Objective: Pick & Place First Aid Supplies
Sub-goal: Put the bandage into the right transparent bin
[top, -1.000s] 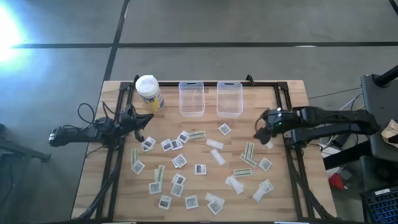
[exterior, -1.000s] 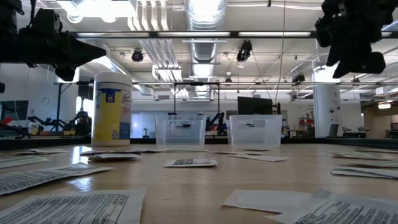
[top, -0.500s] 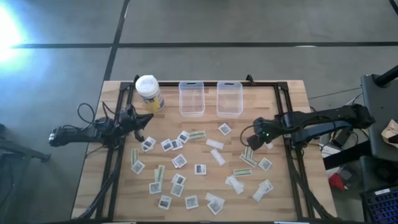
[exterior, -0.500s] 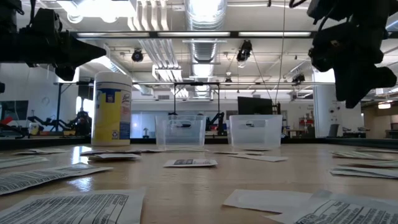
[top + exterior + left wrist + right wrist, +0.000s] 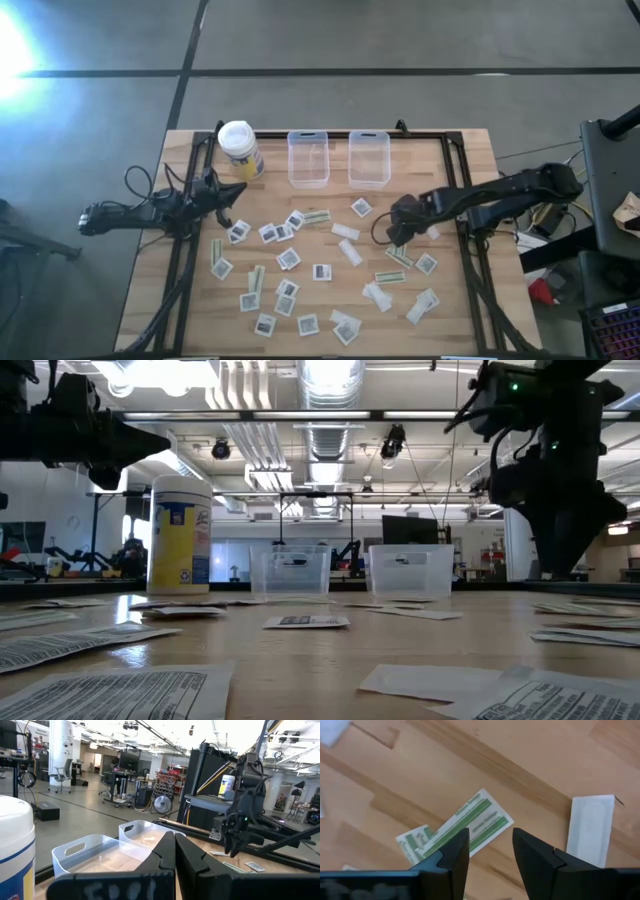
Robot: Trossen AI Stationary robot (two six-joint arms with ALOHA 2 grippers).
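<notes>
Many small white packets (image 5: 320,272) lie flat and scattered over the wooden table, some square with a dark patch, some narrow strips. My right gripper (image 5: 396,234) hangs open, pointing down, just above a pair of overlapping greenish strips (image 5: 470,827) right of the table's middle. It touches nothing. A white strip (image 5: 592,827) lies beside them. In the low view the right gripper (image 5: 565,565) is close above the table top. My left gripper (image 5: 236,192) is shut and empty, held in the air near the left side by the yellow container.
Two clear bins (image 5: 308,158) (image 5: 369,158) stand side by side at the far edge. The yellow container with a white lid (image 5: 239,148) stands at the far left. Black frame rails (image 5: 455,180) run along both sides of the table. Bare wood shows between bins and packets.
My right gripper has come almost straight down to just above the greenish strips. The packets have not moved.
</notes>
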